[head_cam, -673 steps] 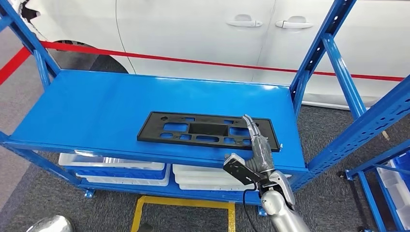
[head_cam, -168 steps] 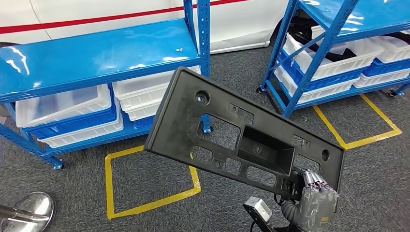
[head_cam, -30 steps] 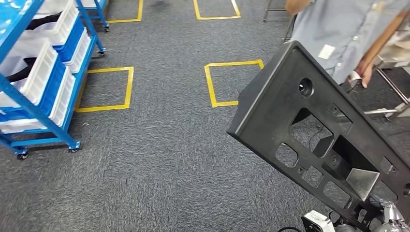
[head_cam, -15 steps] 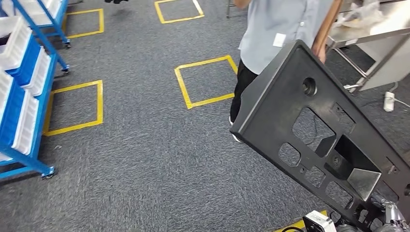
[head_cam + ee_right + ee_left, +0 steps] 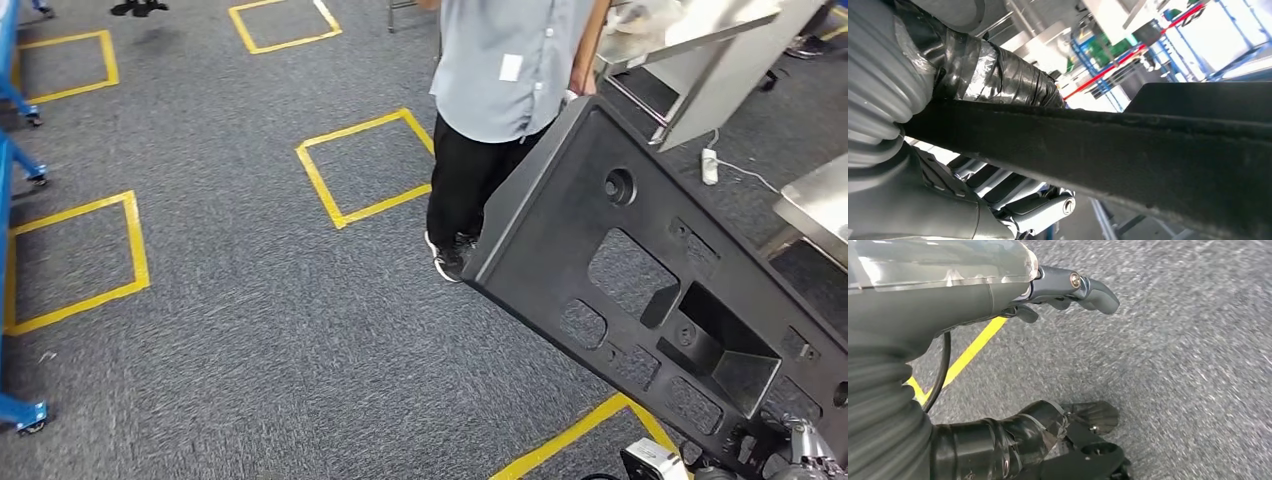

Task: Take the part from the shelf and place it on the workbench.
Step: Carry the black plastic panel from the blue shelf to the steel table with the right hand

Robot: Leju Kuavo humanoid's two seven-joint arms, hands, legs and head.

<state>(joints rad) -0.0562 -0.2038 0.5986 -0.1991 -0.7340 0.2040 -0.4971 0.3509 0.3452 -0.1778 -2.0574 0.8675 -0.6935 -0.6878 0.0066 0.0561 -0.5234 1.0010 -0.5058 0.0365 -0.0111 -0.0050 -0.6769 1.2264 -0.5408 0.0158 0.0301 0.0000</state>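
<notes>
— Where's the part (image 5: 650,290)?
— In the air above the carpet (image 5: 250,330), tilted, clamped at its lower corner by the right robot hand (image 5: 800,455).
— And the left robot hand (image 5: 1068,290)?
— Holding nothing, fingers loosely apart over the floor.
— Anything nearby?
— A person (image 5: 505,90) just behind the part; a steel table (image 5: 815,210) at the right.

The black part (image 5: 1128,150) is seen edge-on, clamped in the right hand (image 5: 973,125): the taped dark thumb lies on one face, the grey fingers (image 5: 1033,200) on the other. Beyond the hand, blurred blue racking (image 5: 1088,60) is seen
</notes>
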